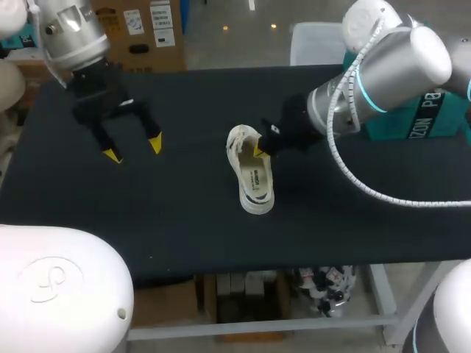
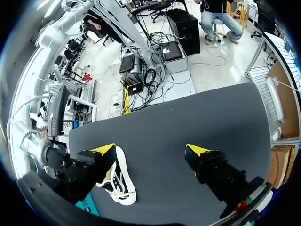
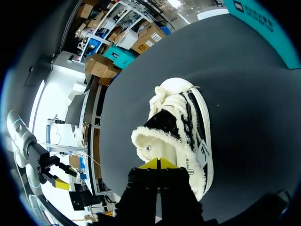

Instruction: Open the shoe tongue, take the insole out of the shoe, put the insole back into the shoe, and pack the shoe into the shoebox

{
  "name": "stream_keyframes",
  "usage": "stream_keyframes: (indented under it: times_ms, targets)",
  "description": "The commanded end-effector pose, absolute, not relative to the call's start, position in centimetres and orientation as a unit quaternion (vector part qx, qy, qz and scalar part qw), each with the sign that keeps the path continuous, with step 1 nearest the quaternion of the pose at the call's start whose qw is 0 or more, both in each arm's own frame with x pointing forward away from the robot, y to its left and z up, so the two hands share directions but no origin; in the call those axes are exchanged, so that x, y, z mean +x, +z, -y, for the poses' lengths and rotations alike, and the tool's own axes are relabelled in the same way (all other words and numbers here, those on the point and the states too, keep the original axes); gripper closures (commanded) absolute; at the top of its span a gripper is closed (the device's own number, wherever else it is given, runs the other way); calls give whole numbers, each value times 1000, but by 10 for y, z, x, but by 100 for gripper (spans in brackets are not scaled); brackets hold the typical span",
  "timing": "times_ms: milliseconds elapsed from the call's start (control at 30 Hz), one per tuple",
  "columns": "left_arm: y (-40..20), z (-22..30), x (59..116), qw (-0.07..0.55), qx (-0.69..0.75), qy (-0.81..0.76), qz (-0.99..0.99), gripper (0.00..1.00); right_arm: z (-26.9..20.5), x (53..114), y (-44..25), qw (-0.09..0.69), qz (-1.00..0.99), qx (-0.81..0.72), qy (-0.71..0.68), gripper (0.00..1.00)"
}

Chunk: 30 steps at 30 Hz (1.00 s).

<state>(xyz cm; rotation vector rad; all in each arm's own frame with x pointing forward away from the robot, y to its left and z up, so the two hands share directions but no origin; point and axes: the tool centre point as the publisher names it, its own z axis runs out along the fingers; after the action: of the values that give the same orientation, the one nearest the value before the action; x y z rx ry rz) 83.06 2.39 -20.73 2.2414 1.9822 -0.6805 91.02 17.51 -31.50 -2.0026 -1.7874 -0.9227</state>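
A white shoe (image 1: pixel 254 176) with dark side markings and fleecy lining lies mid-table, toe toward the back edge. My right gripper (image 1: pixel 259 148) is at its heel opening. In the right wrist view the right gripper (image 3: pixel 159 164) has its yellow tips pressed together just over the cream inside of the shoe (image 3: pixel 181 127); nothing shows between them. My left gripper (image 1: pixel 132 149) hangs open over the table's left part, well apart from the shoe. In the left wrist view the left gripper (image 2: pixel 151 150) stands wide and empty, with the shoe (image 2: pixel 118 184) beside one finger. A teal box (image 1: pixel 430 114) sits back right, partly behind my right arm.
The black table (image 1: pixel 162 206) has bare cloth in front of and to the left of the shoe. My right arm's white cable (image 1: pixel 368 191) loops low over the table's right part.
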Motion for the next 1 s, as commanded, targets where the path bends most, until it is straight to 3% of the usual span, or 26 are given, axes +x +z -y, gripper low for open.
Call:
stream_keyframes:
  times_ms: [33,233,533,800,1000]
  targets:
    - [-208,-23,832,33,730,-222,-646,0,-174,904,-307,6,606,-748,-270,100]
    - [-207,-23,832,25,736,-218,-640,0,-173,911,-307,-18,619,-749,-235,97]
    - [-200,-32,829,1,747,-186,-638,0,-164,929,-318,-27,637,-742,-206,56]
    - [-197,-42,833,0,741,-189,-645,0,-157,936,-319,-51,652,-737,-171,45]
    - [-200,-43,835,-3,735,-191,-650,0,-151,939,-327,-52,657,-737,-151,45]
